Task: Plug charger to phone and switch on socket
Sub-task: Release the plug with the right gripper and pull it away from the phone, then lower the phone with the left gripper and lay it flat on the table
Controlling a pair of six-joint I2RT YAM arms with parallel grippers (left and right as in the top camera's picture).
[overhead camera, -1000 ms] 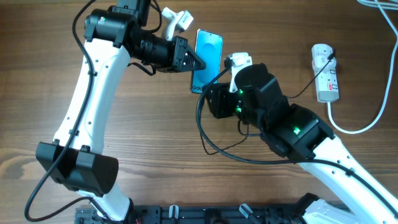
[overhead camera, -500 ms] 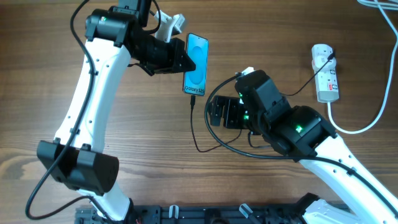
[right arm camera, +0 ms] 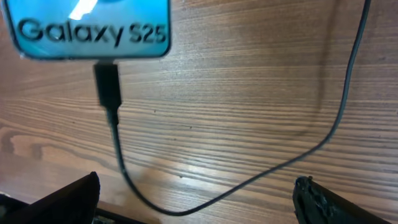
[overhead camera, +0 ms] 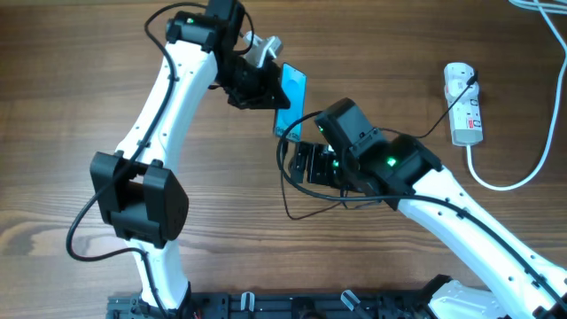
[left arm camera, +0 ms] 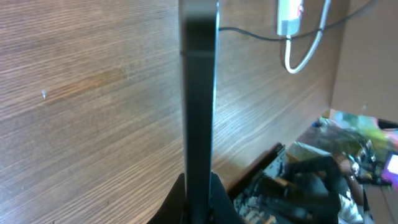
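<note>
My left gripper [overhead camera: 273, 89] is shut on the phone [overhead camera: 291, 96] and holds its cyan screen tilted above the table. In the left wrist view the phone [left arm camera: 199, 93] shows edge-on between the fingertips of the left gripper [left arm camera: 199, 194]. The charger's connector [right arm camera: 107, 84] sits in the phone's [right arm camera: 93, 28] lower end, below the black text. Its dark cable [overhead camera: 291, 199] loops over the wood and runs to the socket [overhead camera: 466, 106], a white strip with red marks at the far right. My right gripper [overhead camera: 301, 162] is open just below the phone and holds nothing; in its wrist view the right gripper [right arm camera: 196, 205] spans the cable loop.
A thick white cord [overhead camera: 523, 177] curves from the socket towards the right table edge. The socket [left arm camera: 290, 15] also shows far off in the left wrist view. The table's front rail [overhead camera: 310, 306] lies near the arm bases.
My right gripper opened fully, let go of the connector and drew back from the phone. The left arm lowered the phone and tilted it, the cable staying plugged in.
</note>
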